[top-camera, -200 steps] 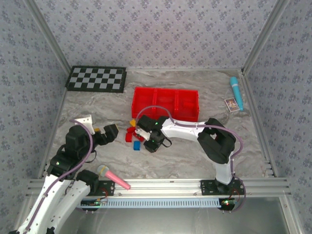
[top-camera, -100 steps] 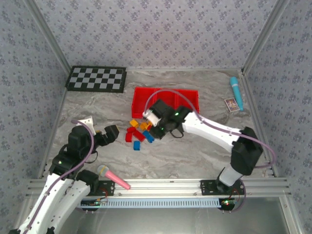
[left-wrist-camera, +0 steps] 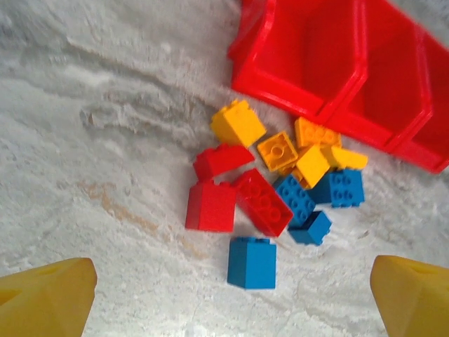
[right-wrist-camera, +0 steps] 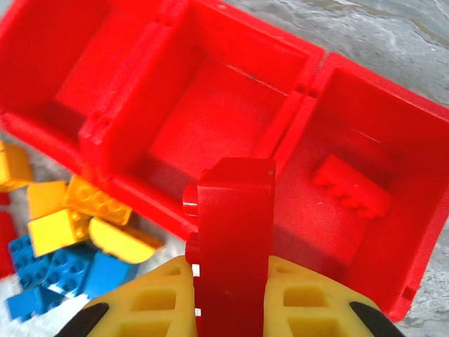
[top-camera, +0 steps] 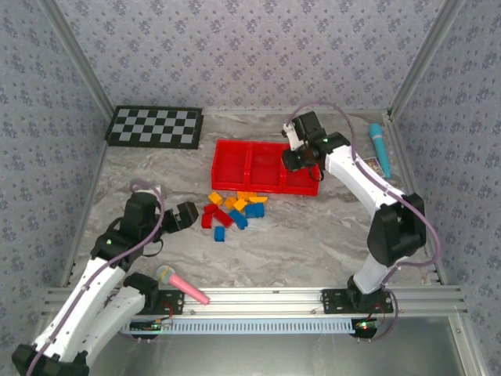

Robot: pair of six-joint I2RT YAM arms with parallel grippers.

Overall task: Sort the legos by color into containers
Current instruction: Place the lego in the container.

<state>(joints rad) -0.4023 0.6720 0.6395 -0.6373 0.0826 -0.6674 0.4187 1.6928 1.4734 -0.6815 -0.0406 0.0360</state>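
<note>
While right jaws are clamping a red brick (right-wrist-camera: 235, 232) over the tray (right-wrist-camera: 245, 31) divider (right-wrist-camera: 291, 123), releasing here is risking a bounce into the middle bin (right-wrist-camera: 210, 119), not the right bin (right-wrist-camera: 365, 126) holding red; left jaws are hanging apart over the pile (left-wrist-camera: 280, 189).

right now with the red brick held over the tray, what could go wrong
1. The red brick in the right pincer lines up with the divider between the middle and right compartments of the tray. Dropped here, it may miss the other red brick lying in the right one, or bounce off the wall.
2. The open left pincer near the pile could scatter it.
</note>
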